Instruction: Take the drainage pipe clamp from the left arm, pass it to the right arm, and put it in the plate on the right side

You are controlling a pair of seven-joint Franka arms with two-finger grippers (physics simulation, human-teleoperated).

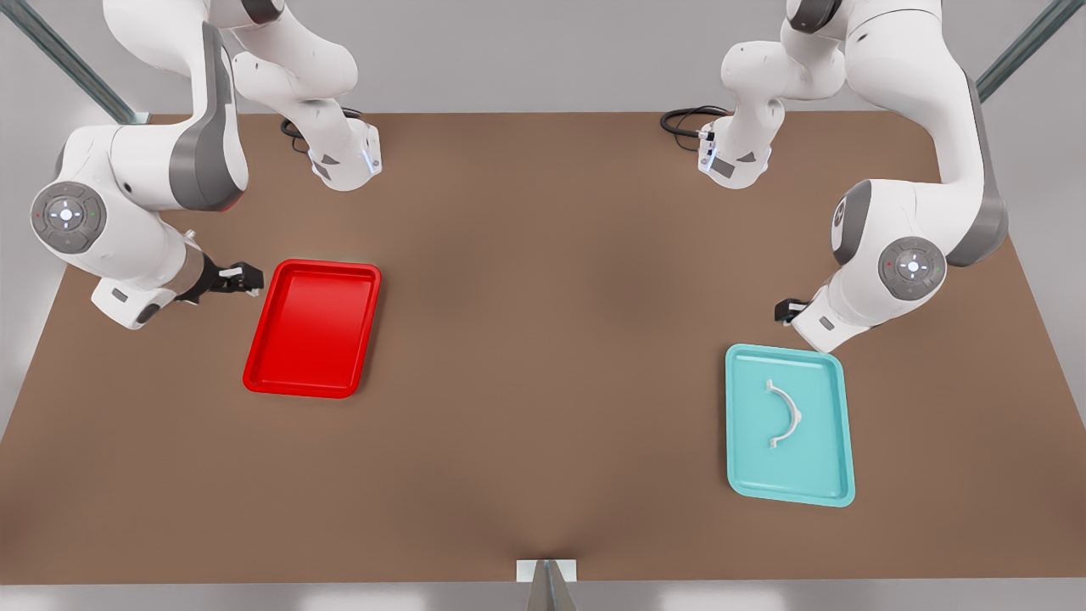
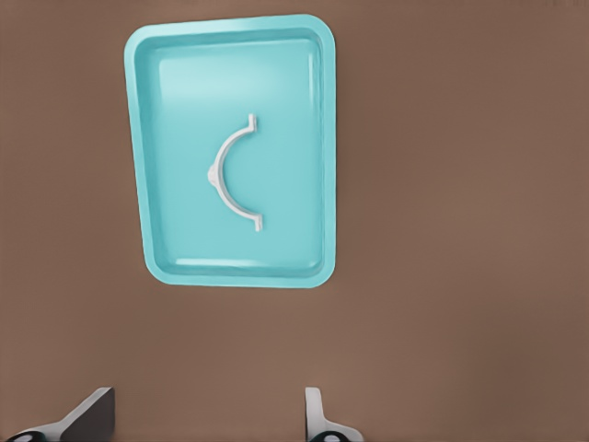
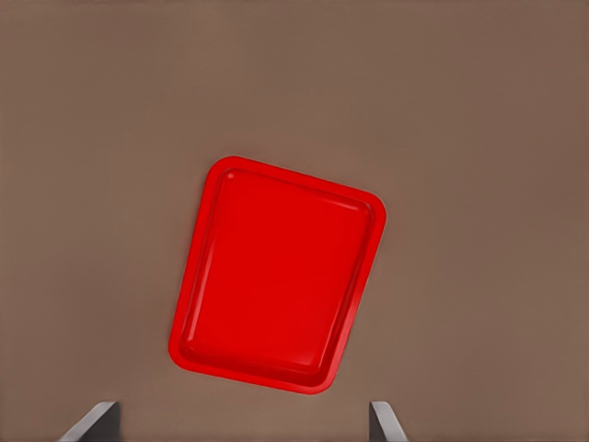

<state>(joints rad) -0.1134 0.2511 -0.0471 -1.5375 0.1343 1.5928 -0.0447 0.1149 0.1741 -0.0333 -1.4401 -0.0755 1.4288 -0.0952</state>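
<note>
Two trays, one clamp, two arms, two grippers on one brown table (image 1: 543, 356). Landmark: the teal tray (image 1: 827, 475).

One drainage pipe clamp (image 1: 786, 413) lies flat inside the teal tray, around its middle, touching the tray floor, apart from every rim; nothing grips it. Same clamp in the left wrist view (image 2: 234, 173), curved, tabs at both ends, centred in the tray (image 2: 166, 249).

Left gripper (image 1: 787, 311) sits just beside the teal tray's far short rim, above the table. Its fingertips (image 2: 92, 410) are spread wide apart with nothing between them. Left arm (image 1: 912, 246) rises behind that rim.

One plate (image 1: 271, 373), red, lies well apart from the teal tray, across the table toward the front view's left. Seen bare in the right wrist view (image 3: 276, 276).

Right gripper (image 1: 242, 277) is far from the teal tray, just beside the plate's far corner. Its fingertips (image 3: 97, 419) are spread wide, holding nothing. Right arm (image 1: 127, 204) stands behind it.
</note>
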